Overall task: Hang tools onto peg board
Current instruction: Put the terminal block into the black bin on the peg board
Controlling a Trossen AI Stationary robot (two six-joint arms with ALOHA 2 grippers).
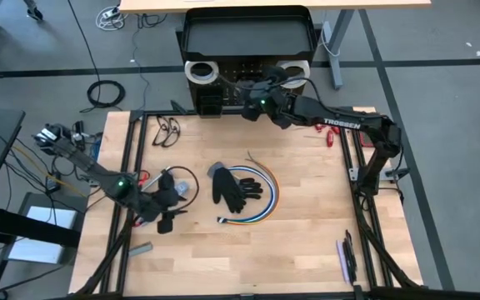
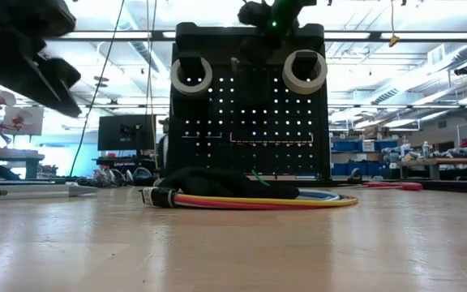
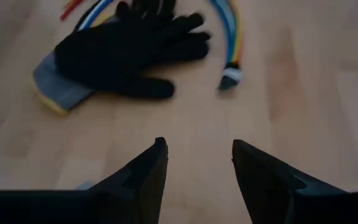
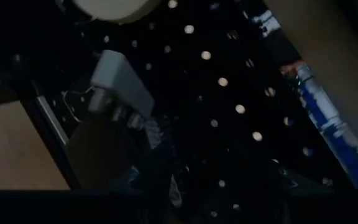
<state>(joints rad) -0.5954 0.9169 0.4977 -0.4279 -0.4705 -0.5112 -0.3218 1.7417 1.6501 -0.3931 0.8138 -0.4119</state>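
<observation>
Two dark, slender robot arms, each showing a small green indicator light; the right arm point(image 1: 340, 117) carries white "TROSSEN" lettering along one link. The left gripper point(image 3: 197, 168) ends in two matte black, wedge-shaped fingers point(image 3: 145, 177) tapering to blunt tips.

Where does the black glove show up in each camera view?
High view: black glove at table centre, on the coloured cable coil.
Low view: dark mound mid-frame, before the peg board.
Left wrist view: upper left, beyond the open left gripper.
Right wrist view: not in it.
Shared landmark: the cable coil.
</observation>
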